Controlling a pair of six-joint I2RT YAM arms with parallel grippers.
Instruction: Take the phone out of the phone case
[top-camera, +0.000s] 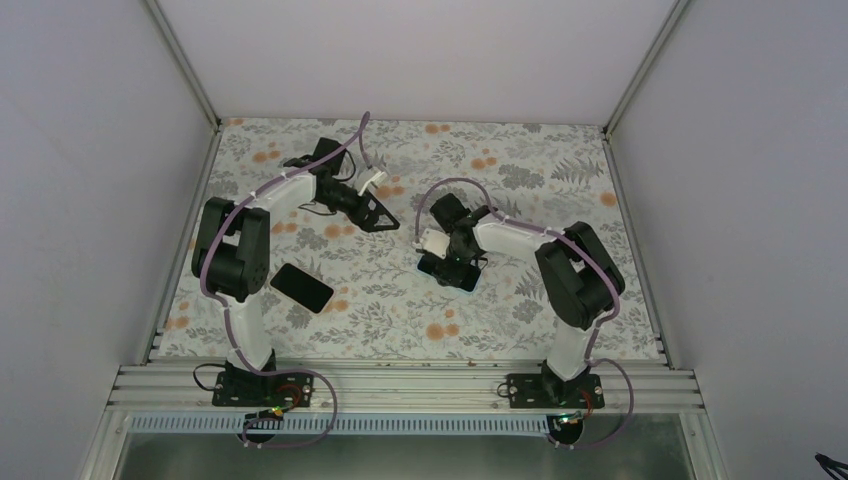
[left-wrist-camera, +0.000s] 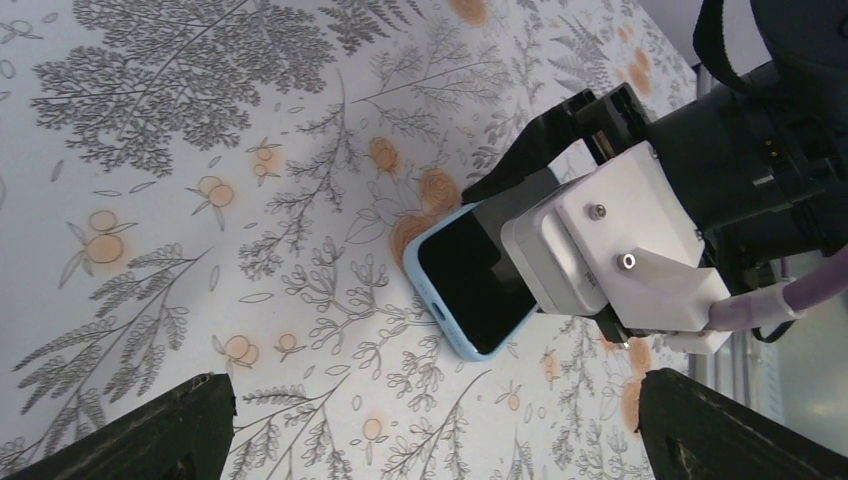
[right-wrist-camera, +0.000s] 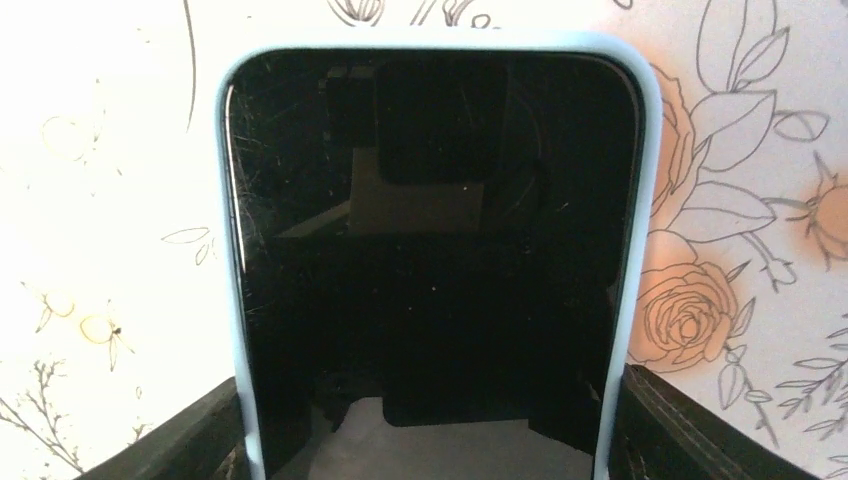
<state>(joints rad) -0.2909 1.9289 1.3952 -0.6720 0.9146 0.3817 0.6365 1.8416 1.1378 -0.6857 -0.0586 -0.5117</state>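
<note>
A black phone (right-wrist-camera: 430, 220) in a light-blue case (right-wrist-camera: 630, 250) lies screen up on the floral tabletop, right of centre in the top view (top-camera: 462, 279). My right gripper (top-camera: 452, 262) is over its middle. In the right wrist view its two black fingers (right-wrist-camera: 680, 430) press against the case's long sides, shut on it. My left gripper (top-camera: 378, 212) hovers up and left of the phone, jaws wide open and empty. The left wrist view shows the cased phone (left-wrist-camera: 470, 285) ahead of it, partly covered by the right gripper's white camera block (left-wrist-camera: 610, 250).
A second flat black slab (top-camera: 302, 287), like a bare phone, lies on the table beside the left arm's upright link. Metal frame rails (top-camera: 400, 385) run along the near edge. Grey walls enclose the table on three sides.
</note>
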